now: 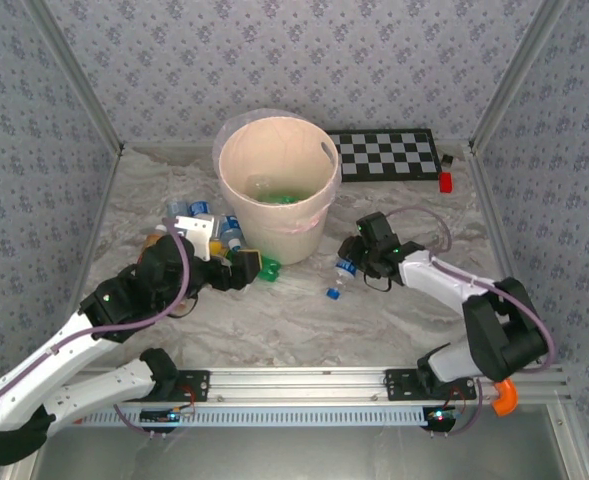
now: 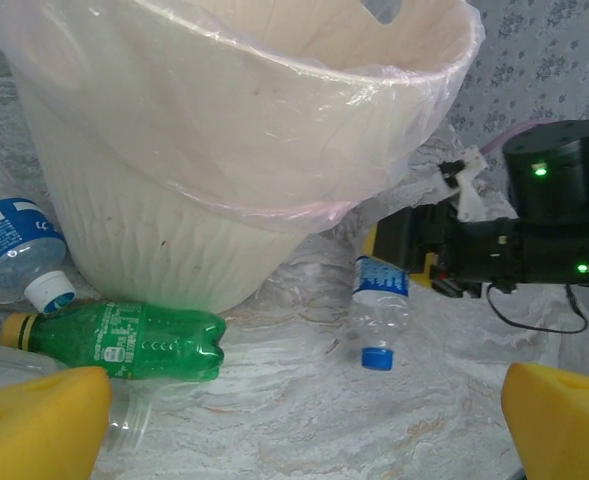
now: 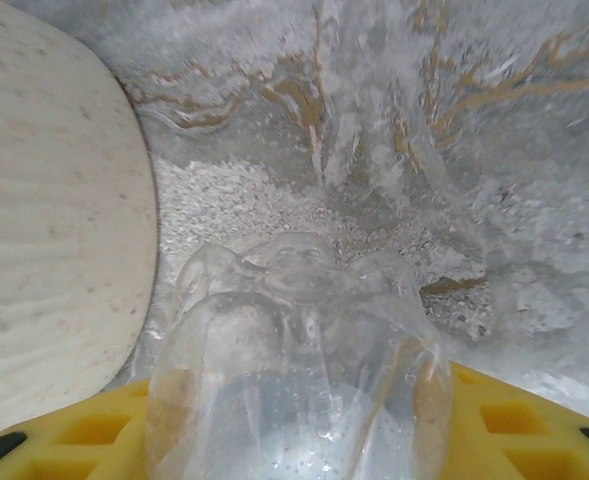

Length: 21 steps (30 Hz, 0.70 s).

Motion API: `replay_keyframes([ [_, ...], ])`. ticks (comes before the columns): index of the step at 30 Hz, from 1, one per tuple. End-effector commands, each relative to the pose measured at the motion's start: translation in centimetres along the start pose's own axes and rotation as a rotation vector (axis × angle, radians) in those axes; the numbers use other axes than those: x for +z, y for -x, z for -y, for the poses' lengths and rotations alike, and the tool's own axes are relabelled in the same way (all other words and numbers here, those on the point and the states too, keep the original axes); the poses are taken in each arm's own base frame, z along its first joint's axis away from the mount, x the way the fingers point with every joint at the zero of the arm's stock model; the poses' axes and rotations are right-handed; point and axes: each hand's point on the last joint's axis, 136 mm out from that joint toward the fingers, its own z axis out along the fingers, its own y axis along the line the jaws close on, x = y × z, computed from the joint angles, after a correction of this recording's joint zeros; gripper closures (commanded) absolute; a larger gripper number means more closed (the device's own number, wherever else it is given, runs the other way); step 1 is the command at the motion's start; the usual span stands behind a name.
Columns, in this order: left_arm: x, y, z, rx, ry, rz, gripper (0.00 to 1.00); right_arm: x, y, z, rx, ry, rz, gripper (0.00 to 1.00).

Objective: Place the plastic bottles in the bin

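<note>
Count on the table (image 1: 274,320): bin (image 1: 304,225), one; green bottle (image 1: 267,268), one; clear blue-labelled bottles (image 1: 231,232), at least four; checkerboard (image 1: 389,153), one; red block (image 1: 445,181), one.

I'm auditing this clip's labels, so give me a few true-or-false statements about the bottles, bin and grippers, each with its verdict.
1. The right gripper is shut on a clear bottle. True.
2. The left gripper grips the green bottle. False: its jaws are open, and the green bottle lies on the table beside the bin.
3. The bin is tipped on its side. False: it stands upright, mouth up.
4. The checkerboard lies beyond the bin, to its right. True.
5. Something green lies inside the bin. True.
</note>
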Motion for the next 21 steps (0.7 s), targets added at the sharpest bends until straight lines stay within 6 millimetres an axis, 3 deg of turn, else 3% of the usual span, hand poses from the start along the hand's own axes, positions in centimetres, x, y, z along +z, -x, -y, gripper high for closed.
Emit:
replay_keyframes([
  [1,-1.3,1.4,-0.1,-0.018,0.01,0.058,0.0,-3.0,2.4,0.1,-0.042,-0.03,0.092,0.48],
  [5,-1.9,1.9,-1.1,-0.045,0.05,0.102,0.0,-6.5,4.6,-0.4,-0.09,-0.013,0.19,0.48],
  [11,-3.1,2.7,-3.0,-0.096,0.121,0.182,0.0,-13.6,8.8,-2.6,-0.176,0.028,0.402,0.46],
  [16,-3.9,2.9,-4.1,-0.125,0.159,0.227,0.0,-19.0,11.6,-5.7,-0.239,0.094,0.535,0.46],
  [21,-4.7,3.2,-4.9,-0.15,0.184,0.264,0.0,-22.7,13.3,-9.8,-0.303,0.181,0.617,0.47],
])
